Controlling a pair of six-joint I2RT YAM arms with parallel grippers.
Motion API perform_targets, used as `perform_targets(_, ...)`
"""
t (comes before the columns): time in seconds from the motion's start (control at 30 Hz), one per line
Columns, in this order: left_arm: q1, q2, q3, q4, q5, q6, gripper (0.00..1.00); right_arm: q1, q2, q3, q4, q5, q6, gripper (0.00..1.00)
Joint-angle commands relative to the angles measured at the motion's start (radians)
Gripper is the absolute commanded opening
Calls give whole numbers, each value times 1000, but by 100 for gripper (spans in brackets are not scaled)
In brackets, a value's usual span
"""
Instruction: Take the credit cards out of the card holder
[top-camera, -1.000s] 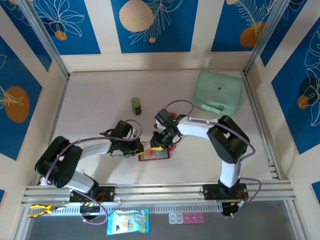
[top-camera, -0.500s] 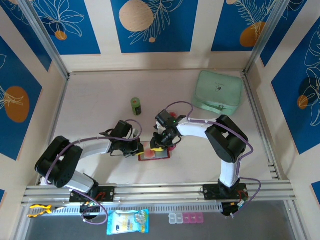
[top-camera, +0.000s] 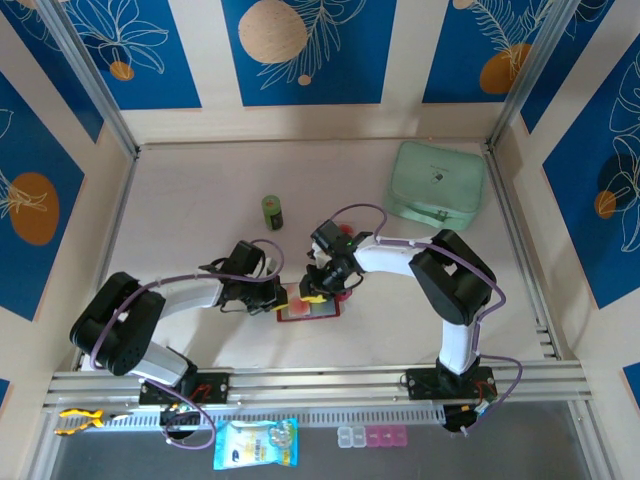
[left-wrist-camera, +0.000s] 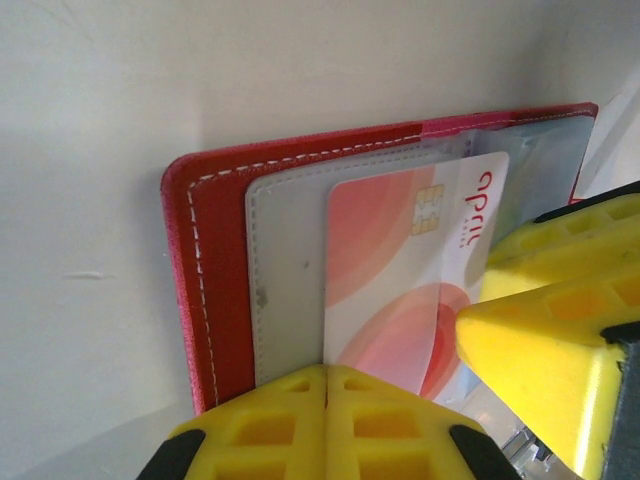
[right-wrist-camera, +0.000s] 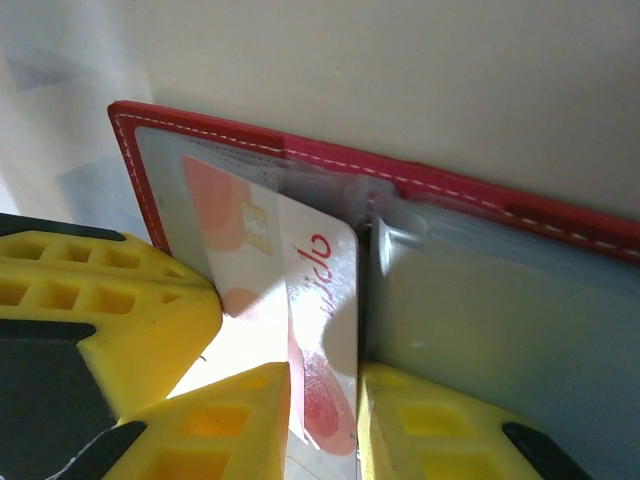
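The red card holder (top-camera: 312, 312) lies open on the table between the two arms, its grey clear sleeves (left-wrist-camera: 285, 270) facing up. A white credit card (left-wrist-camera: 400, 260) with pink circles, a chip and red lettering sticks partway out of a sleeve. My left gripper (left-wrist-camera: 326, 375) is shut, its tips pinching the sleeve at the card's edge. My right gripper (right-wrist-camera: 323, 420) is partly open around the free end of the credit card (right-wrist-camera: 310, 290), beside the holder's red stitched border (right-wrist-camera: 450, 185). In the top view the left gripper (top-camera: 283, 298) and right gripper (top-camera: 318, 290) nearly touch.
A small green can (top-camera: 272, 211) stands behind the grippers. A mint-green zip pouch (top-camera: 437, 182) lies at the back right. Below the table's front rail lie a snack bag (top-camera: 256, 443) and a pill box (top-camera: 372, 436).
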Motion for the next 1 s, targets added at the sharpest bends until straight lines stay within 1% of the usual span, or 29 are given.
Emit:
perform_targets(0.0, -8, 21, 10, -22, -12, 10, 0, -4, -8, -23, 35, -48, 17, 24)
perform_targets(0.17, -8, 22, 13, -27, -12, 9, 0, -12, -47, -42, 57, -54, 25, 23)
perform_targets(0.43, -8, 24, 20, -30, -14, 10, 0, -34, -91, -78, 96, -78, 40, 14)
perform_targets(0.63, -7, 24, 22, -31, -14, 10, 0, -44, -80, -93, 158, -146, 53, 15)
perform_targets(0.97, -7, 18, 19, -37, -16, 10, 0, -45, -36, -116, 205, -166, 69, 14)
